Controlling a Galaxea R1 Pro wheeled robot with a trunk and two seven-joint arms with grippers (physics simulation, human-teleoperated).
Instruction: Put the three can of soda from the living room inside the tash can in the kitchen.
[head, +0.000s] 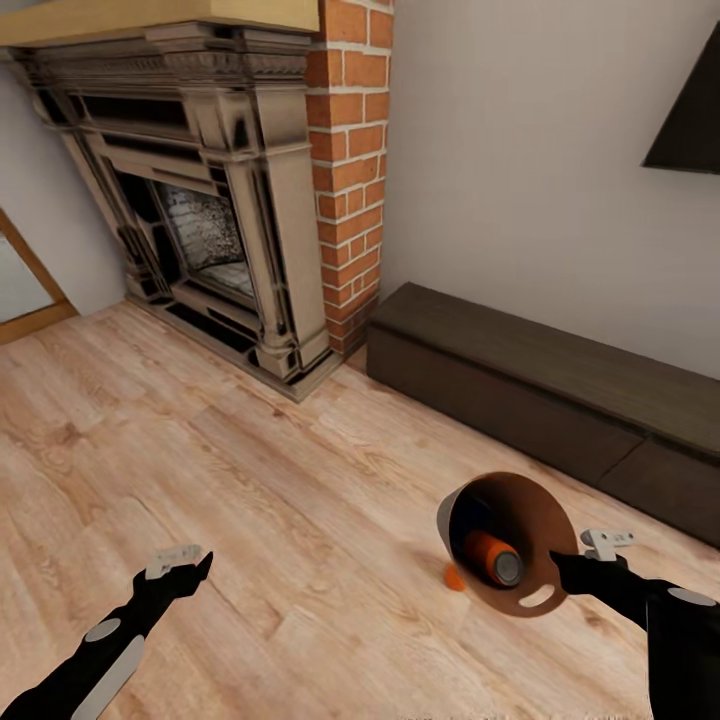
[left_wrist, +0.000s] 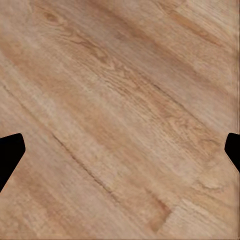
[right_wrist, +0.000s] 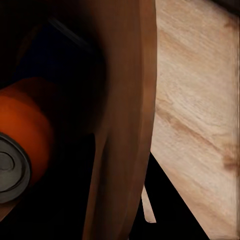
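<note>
Head view first: the trash can (head: 520, 520) is seen tipped toward the camera, gripped at its rim near the oval handle slot by the right gripper (head: 572, 568), which looks clamped on that edge. An orange soda can (head: 492, 558) lies on its side inside, grey top outward; a small orange patch (head: 454, 578) shows just below the rim, and what it is cannot be told. The left gripper (head: 196, 562) hangs over the plank floor (head: 250, 460) with its fingers spread wide and nothing between them. With the bin tilted this far, the can could be rolled out by any jolt — round metal on a glossy copper-brown wall. A thin-rim hold may also be lost. Matt grained wood, an ornate fireplace (head: 200, 200), rough brick column (head: 350, 170) and a dark low cabinet (head: 540, 390) are noted.
</note>
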